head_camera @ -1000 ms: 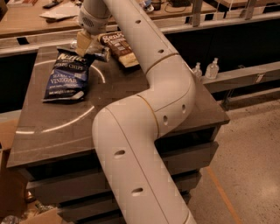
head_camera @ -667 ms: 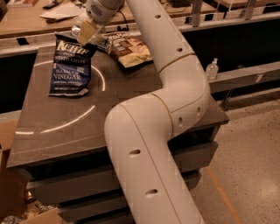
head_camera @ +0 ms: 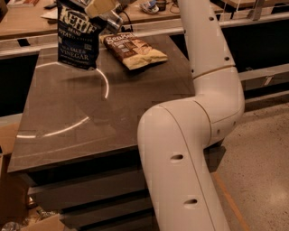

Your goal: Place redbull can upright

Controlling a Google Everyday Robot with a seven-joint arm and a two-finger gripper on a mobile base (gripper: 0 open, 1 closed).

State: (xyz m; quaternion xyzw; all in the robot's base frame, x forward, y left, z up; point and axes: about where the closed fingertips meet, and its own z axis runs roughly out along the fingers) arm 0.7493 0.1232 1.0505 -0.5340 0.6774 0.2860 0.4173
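My gripper [head_camera: 103,6] is at the top of the camera view, above the far left part of the table, at the top right corner of the dark blue chip bag [head_camera: 76,38]. It is shut on this bag, which hangs under the beige fingers [head_camera: 100,5], above the table's back edge. The blue bag is close to the brown-and-cream chip bag [head_camera: 134,49]. Part of the gripper is cut off by the frame's top edge.
The grey-brown table [head_camera: 90,131] has its front edge low in the view. My white arm [head_camera: 180,149] rises along its right side. A wooden counter [head_camera: 27,22] with clutter runs behind. Cardboard boxes [head_camera: 9,180] stand at the lower left.
The blue bag has been lifted off the table. The gripper stays by the blue bag's top right corner, now higher over the table.
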